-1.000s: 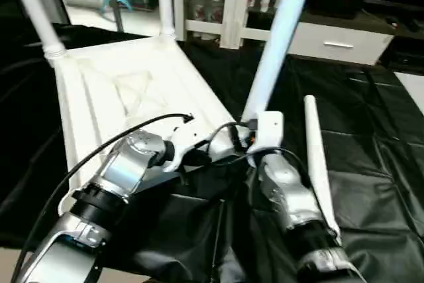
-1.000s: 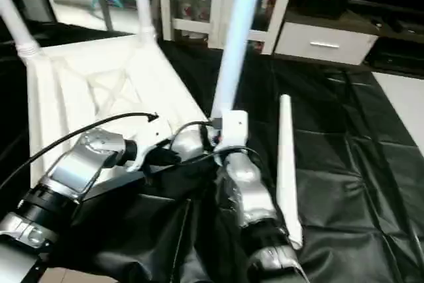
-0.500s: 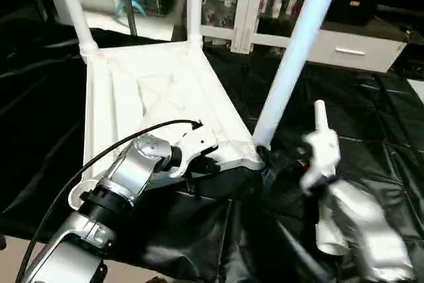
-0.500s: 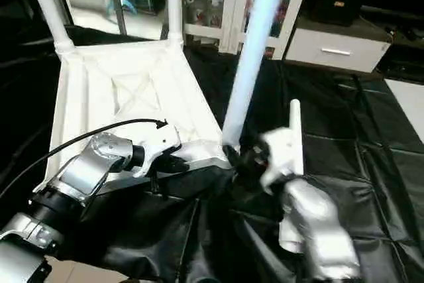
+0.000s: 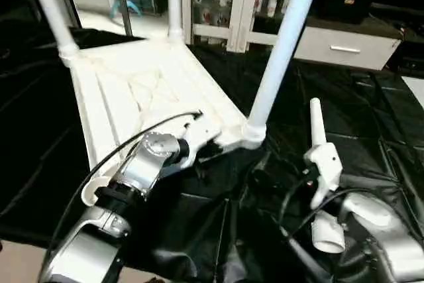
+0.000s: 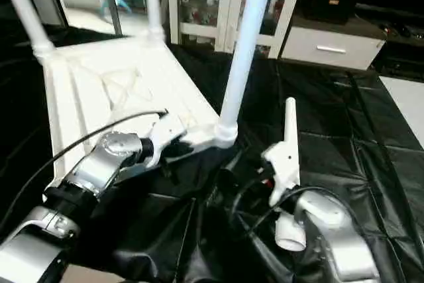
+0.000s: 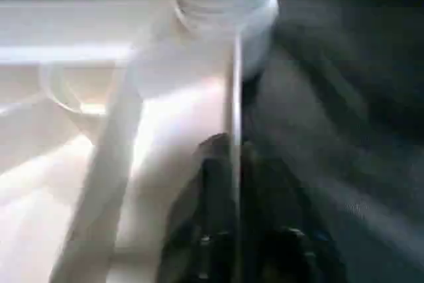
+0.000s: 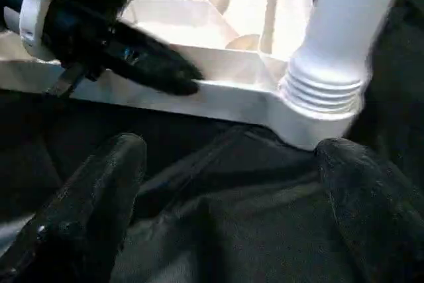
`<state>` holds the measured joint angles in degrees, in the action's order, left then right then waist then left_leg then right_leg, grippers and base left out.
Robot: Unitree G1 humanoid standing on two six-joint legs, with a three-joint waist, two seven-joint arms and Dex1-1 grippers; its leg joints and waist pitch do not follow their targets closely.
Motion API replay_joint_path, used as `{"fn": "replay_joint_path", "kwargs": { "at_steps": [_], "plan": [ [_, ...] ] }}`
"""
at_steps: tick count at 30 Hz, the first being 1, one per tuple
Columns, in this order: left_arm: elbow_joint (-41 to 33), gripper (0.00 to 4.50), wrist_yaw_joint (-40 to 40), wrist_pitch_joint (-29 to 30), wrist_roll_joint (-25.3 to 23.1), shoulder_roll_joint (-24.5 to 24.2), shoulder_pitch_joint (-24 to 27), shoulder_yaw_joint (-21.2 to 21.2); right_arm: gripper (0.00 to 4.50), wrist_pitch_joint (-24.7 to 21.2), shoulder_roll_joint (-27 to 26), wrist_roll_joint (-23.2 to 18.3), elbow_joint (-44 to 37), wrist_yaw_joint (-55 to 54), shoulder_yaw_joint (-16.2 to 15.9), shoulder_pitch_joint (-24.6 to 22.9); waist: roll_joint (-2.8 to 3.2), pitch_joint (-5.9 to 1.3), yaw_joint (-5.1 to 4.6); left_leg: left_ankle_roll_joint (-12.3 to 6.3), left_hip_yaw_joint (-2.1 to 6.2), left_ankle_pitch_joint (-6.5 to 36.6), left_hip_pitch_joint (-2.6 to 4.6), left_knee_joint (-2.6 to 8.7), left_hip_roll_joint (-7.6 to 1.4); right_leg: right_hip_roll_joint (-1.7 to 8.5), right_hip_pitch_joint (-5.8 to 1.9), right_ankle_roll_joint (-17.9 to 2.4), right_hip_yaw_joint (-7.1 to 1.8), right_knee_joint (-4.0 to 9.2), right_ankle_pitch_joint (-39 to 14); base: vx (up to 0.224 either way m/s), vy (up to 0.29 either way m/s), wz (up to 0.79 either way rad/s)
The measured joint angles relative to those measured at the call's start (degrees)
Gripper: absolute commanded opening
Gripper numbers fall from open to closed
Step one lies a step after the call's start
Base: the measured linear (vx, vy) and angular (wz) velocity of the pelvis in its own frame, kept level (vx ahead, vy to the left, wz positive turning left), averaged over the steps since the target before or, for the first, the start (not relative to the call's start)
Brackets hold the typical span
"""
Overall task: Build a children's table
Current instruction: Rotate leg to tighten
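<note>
Right tool drawn back, spread wide — left tool pinching tabletop rim, legs upright.

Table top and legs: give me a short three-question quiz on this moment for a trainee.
1. How many legs stand in the sockets of the top?
2. True or false: the right end effector is shut on the fourth leg.
3. Where does the fourth leg lie?
A. On the black cover, beside the right forearm
B. Across the ribbed underside of the top
C. On the floor

Key: 1. Three. 2. False: it is open and holds nothing. 3. A.
</note>
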<state>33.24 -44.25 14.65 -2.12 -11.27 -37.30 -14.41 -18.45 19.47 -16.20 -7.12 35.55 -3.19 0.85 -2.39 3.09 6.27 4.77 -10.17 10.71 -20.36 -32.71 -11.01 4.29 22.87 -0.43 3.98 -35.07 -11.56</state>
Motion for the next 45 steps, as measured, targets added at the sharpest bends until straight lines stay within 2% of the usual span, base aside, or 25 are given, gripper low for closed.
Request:
{"fn": "replay_joint_path", "kwargs": {
  "at_steps": [2,3,7,10,13,15,18,19,22,25,30,33,40,45],
  "plan": [
    [-1.2,0.91,0.2,-0.8,1.5,0.5,0.1,1.2,4.37,0.0,-1.3,0.4,0.0,-1.3,-1.2,0.7,0.03,0.00,0.12,-0.47,0.00,-0.1,-0.51,-0.14,0.03,0.01,0.33,0.0,-0.02,0.02,0.0,0.000,0.000,0.00],
    [-1.6,0.99,0.8,-1.6,1.9,0.7,0.2,1.5,4.37,0.0,-1.5,0.6,0.0,-1.9,-1.4,0.7,-0.21,0.03,0.17,-0.59,0.01,0.0,-0.63,-0.26,0.02,0.01,0.40,0.0,-0.02,0.01,0.0,0.000,0.000,0.00],
    [-3.7,1.28,3.4,-2.4,3.3,0.9,0.7,5.2,4.37,-1.2,-2.9,0.5,-2.0,-3.9,-1.4,0.3,-0.39,0.05,0.28,-0.92,-0.01,0.2,-0.81,-0.61,0.01,0.06,0.43,0.0,-0.08,0.03,0.0,0.000,0.000,0.00],
    [-11.9,1.28,2.4,0.6,8.2,-0.3,2.1,9.7,4.37,-1.6,-3.9,0.5,-3.6,-4.2,-1.9,-0.7,-0.40,0.06,0.21,-0.98,0.00,0.2,-0.78,-0.84,0.00,0.08,0.32,0.0,-0.11,-0.01,0.0,0.000,0.000,0.00],
    [-20.3,1.28,-0.7,4.3,10.9,-6.4,3.1,11.7,4.37,-2.1,-4.3,0.5,-4.0,-5.1,-2.2,-0.7,-0.37,0.07,-0.27,-0.54,-0.01,0.4,-0.53,-0.85,0.00,0.08,0.17,-0.1,-0.15,-0.16,0.1,0.000,0.000,0.00],
    [-22.0,1.28,-1.9,5.5,10.7,-11.3,3.8,12.7,4.37,-2.1,-4.5,0.5,-4.0,-5.3,-2.6,-0.7,-0.13,0.13,-0.60,-0.47,0.03,0.3,-0.40,-0.84,-0.01,0.05,0.07,0.0,-0.15,-0.19,0.1,0.000,0.000,0.00],
    [-22.0,1.28,-3.0,6.3,7.8,-18.8,5.2,14.6,4.37,-2.1,-4.6,0.9,-3.9,-5.6,-3.1,-0.6,0.07,0.16,-1.01,-0.39,0.10,0.3,-0.35,-0.81,0.00,0.03,0.05,0.1,-0.16,-0.19,0.2,0.000,0.000,0.00],
    [-21.5,1.28,-3.3,6.8,5.8,-23.1,6.2,14.8,4.37,-2.1,-4.8,1.1,-3.9,-5.6,-3.2,-0.4,0.02,0.15,-1.26,-0.32,0.13,0.2,-0.30,-0.80,0.00,-0.05,0.05,0.1,-0.19,-0.20,0.2,0.000,0.000,0.00],
    [-20.3,1.28,-3.3,8.4,2.6,-30.1,8.9,16.0,4.37,-2.1,-5.2,1.6,-3.3,-6.7,-3.2,-0.4,-0.15,0.09,-1.23,-0.25,0.19,0.2,-0.34,-0.76,0.00,-0.08,0.06,0.1,-0.19,-0.15,0.2,0.000,0.000,0.00],
    [-20.5,1.28,-2.8,11.6,1.0,-33.7,12.0,16.8,4.37,-2.1,-6.0,2.1,-2.9,-6.9,-4.2,0.6,-0.36,0.08,-0.85,-0.26,0.21,0.2,-0.46,-0.76,0.01,-0.06,0.10,0.1,-0.18,-0.13,0.2,0.000,0.000,0.00],
    [-21.3,1.28,-2.9,14.3,-1.9,-36.6,15.7,14.5,4.37,-2.0,-6.0,2.3,-1.4,-6.6,-4.7,2.3,-1.06,-0.01,-0.07,-0.25,0.21,0.2,-0.43,-0.83,0.01,-0.04,0.06,0.1,-0.18,-0.17,0.2,0.000,0.000,0.00],
    [-22.4,1.28,-3.0,15.0,-3.0,-37.0,16.8,12.9,4.37,-2.0,-6.0,2.5,-0.6,-6.5,-5.0,2.7,-1.14,-0.06,0.27,-0.24,0.20,0.2,-0.35,-0.86,0.02,-0.01,-0.02,0.1,-0.18,-0.19,0.2,0.000,0.000,0.00],
    [-27.5,1.28,-3.8,19.3,-4.3,-37.2,17.8,9.4,4.37,-2.2,-5.9,4.1,1.5,-7.6,-5.5,4.5,-1.04,-0.04,0.13,-0.21,0.16,0.2,0.34,-0.77,0.02,-0.01,-0.56,0.1,-0.24,-0.20,0.2,0.000,0.000,0.00],
    [-29.1,1.28,-3.3,20.1,-4.4,-36.6,18.8,8.7,4.37,-2.2,-7.0,6.0,5.5,-9.4,-6.3,7.2,-1.15,-0.10,-0.01,-0.20,0.16,0.2,0.35,-0.76,0.02,-0.02,-0.56,0.1,-0.23,-0.23,0.2,0.000,0.000,0.00]
  ]
}}
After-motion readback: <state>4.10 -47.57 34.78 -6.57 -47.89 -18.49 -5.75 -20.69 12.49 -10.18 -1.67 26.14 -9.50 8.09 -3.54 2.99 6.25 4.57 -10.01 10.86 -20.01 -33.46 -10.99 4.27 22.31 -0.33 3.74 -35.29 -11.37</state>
